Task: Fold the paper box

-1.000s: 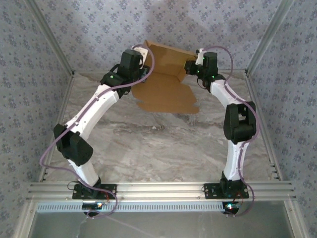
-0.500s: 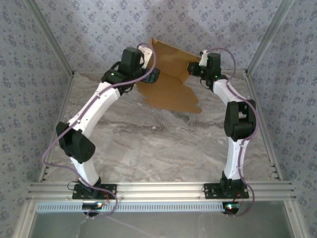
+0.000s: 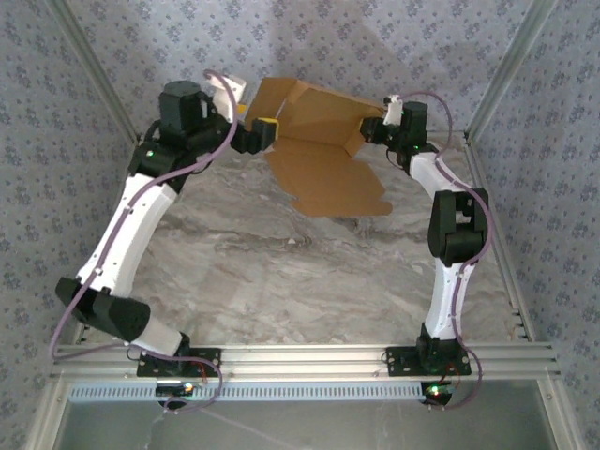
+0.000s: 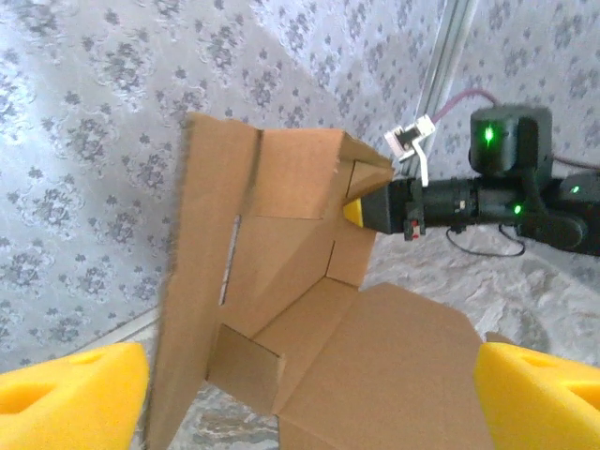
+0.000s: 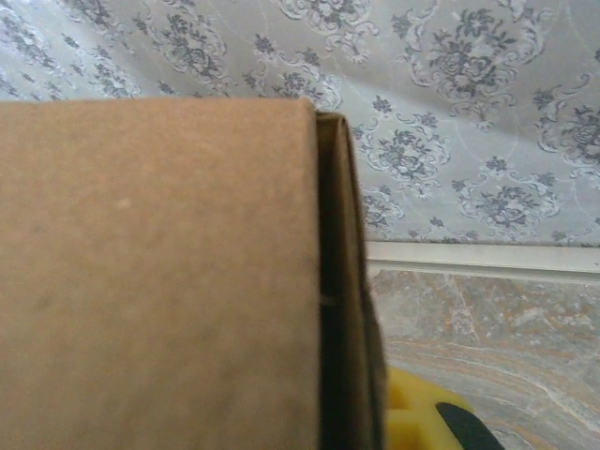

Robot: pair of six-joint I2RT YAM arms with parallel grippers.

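Top external, paper box: I see the paper box (image 3: 323,164) at the far middle of the desk (image 3: 281,272), half set up; one wide panel lies flat toward the arm bases and a long wall stands upright behind it, in front of the patterned backdrop (image 3: 375,37)
Top external, left gripper: the left gripper (image 3: 263,134) sits at the box's left end, a yellow pad showing just beside the raised side flap; I cannot judge contact from up here
Top external, right gripper: the right gripper (image 3: 367,131) is at the right end of the upright wall, right on the cardboard
Left wrist, own gripper: I read it as wide open; its two yellow pads (image 4: 70,394) sit in the bottom corners, well apart, with nothing pinched between them
Left wrist, paper box: the box is ahead of the pads; a tall left flap stands with a narrow slot in it, and the back wall meets the floor panel at a crease
Left wrist, right gripper: across the box the black right gripper reaches in from the right, its yellow pad at the upper right corner of the box
Right wrist, paper box: a brown cardboard panel covers most of the view, its right edge seen end-on
Right wrist, own gripper: one yellow pad (image 5: 412,412) lies against the right side of that edge, the other finger is hidden behind the cardboard; I take the gripper as closed on the box's edge
Right wrist, surroundings: marbled desk and backdrop show to the right of the panel
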